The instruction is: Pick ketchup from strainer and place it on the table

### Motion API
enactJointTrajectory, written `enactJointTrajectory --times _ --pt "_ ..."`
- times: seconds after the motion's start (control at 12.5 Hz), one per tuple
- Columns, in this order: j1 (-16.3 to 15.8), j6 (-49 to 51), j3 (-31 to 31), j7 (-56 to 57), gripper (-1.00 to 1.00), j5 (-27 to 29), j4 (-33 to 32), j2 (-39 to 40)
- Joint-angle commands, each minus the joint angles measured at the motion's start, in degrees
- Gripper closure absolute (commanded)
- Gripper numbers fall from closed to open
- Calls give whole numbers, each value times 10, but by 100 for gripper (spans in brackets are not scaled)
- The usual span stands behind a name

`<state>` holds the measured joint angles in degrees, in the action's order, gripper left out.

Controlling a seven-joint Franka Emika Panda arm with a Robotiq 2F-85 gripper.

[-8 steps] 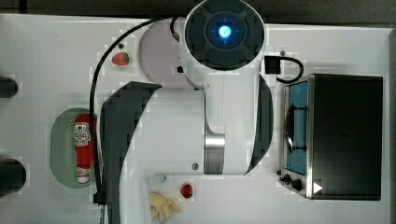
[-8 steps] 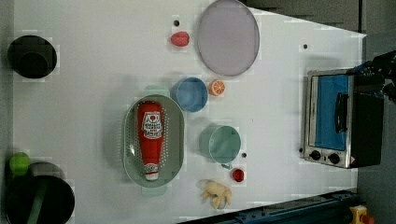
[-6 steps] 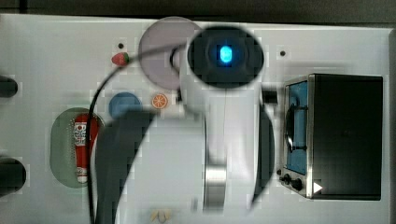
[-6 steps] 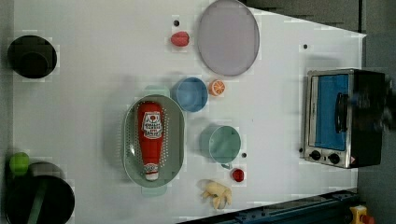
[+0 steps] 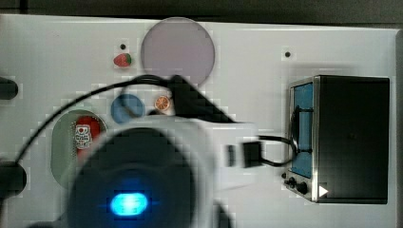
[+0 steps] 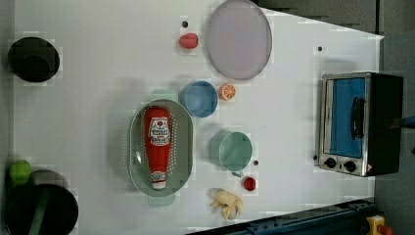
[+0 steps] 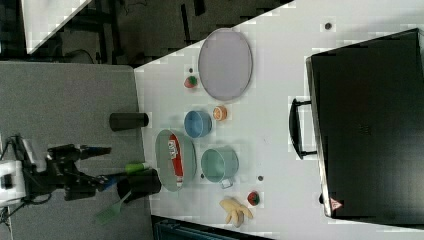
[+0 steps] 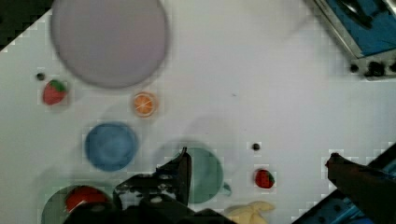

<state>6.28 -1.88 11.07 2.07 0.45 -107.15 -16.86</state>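
The ketchup, a red squeeze bottle with a white cap, lies lengthwise inside the pale green strainer on the white table. The right view shows the ketchup in the strainer too. In the top view the arm covers part of the strainer, leaving the ketchup's upper end visible. My gripper is open, its fingers wide apart with nothing between them, high above the table near the teal cup. The ketchup sits off to one side of it.
A lilac plate, a blue bowl, a teal cup, an orange slice, two strawberries and a yellow piece surround the strainer. A toaster oven stands at the left view's right. Black holders line the left view's left.
In the top view the arm has swung toward the lower left and closer to the camera, now covering the teal cup and part of the strainer. The ketchup has not moved.
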Motion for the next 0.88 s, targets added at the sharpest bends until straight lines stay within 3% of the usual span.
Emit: enactJointTrajectory --times 0.08,0.88 --pt "-15 -3 68 -25 -100 12 -14 52" --pt "-22 -166 284 -34 -100 12 -58 153"
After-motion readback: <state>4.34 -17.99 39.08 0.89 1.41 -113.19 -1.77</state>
